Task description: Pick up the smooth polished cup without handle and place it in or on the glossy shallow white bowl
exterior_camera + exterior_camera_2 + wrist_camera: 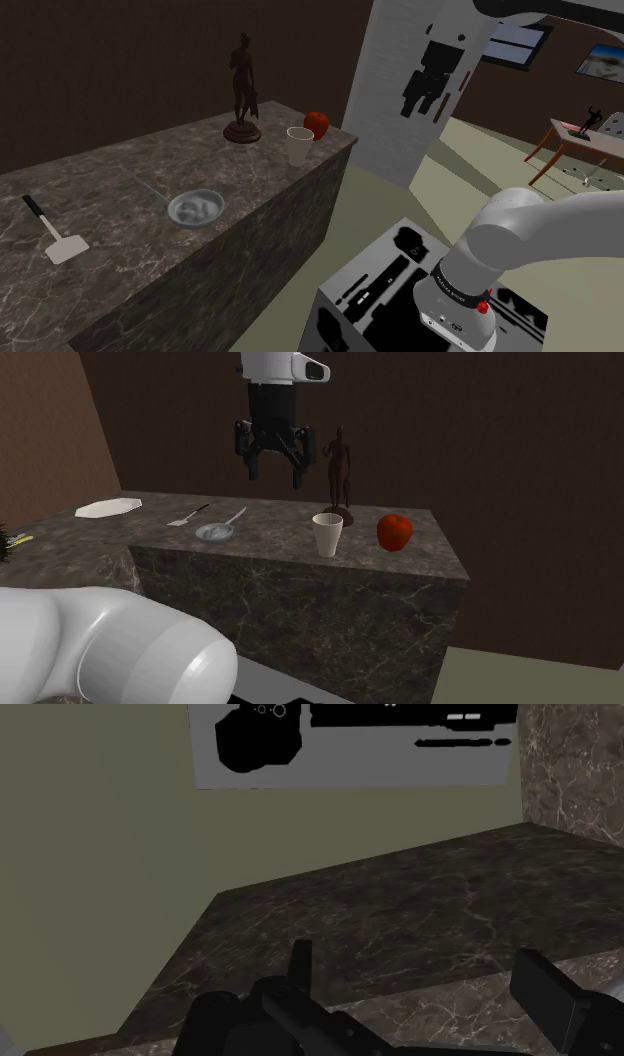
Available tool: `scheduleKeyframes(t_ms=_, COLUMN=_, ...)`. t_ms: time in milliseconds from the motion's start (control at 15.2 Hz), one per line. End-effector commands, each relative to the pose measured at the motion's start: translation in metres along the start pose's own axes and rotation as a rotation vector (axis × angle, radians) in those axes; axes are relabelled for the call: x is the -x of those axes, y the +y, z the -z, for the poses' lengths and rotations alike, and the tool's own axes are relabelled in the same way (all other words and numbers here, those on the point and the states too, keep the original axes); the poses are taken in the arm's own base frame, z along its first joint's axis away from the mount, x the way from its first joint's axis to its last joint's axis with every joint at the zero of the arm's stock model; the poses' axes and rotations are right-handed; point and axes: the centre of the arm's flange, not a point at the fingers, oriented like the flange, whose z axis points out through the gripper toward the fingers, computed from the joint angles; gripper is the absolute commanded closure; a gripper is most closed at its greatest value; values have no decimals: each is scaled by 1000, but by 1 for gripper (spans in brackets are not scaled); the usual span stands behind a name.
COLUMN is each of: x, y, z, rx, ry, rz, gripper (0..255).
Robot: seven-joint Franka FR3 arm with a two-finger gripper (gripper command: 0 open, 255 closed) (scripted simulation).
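The gripper (274,480) is hanging high over the counter (280,567), its two fingers (296,472) standing wide apart and gripping nothing. In the wrist view the gripper (420,994) is looking down on bare dark marble, and the counter (400,914) is ending against an olive floor.

In the second exterior view the white cup (327,535) is standing upright below the gripper and a little to its right, near the counter's front edge. A dark statuette (339,472) is standing just behind the cup, and a red apple (394,532) is sitting near it on the right, apart from it. To the left of the cup is lying what is probably a small grey pan (213,532) with a thin handle, and beyond it a spatula (188,515). The shallow white bowl (108,507) is lying at the counter's far left, well apart from the cup.

In the shoulder view the cup (299,146) is standing at the far end of the counter (130,180), beside the apple (317,124) and statuette (243,90); the pan (195,208) and spatula (55,235) are lying nearer.
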Motion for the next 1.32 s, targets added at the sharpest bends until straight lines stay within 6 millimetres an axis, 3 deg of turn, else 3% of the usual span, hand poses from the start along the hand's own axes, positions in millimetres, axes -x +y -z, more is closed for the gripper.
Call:
scheduleKeyframes(t_ms=0, x=0, y=0, z=0, rx=0, ry=0, rz=0, gripper=0)
scheduleKeyframes(t_ms=1254, x=-208, y=29, z=-134, rx=-51, ry=18, rz=49, gripper=0)
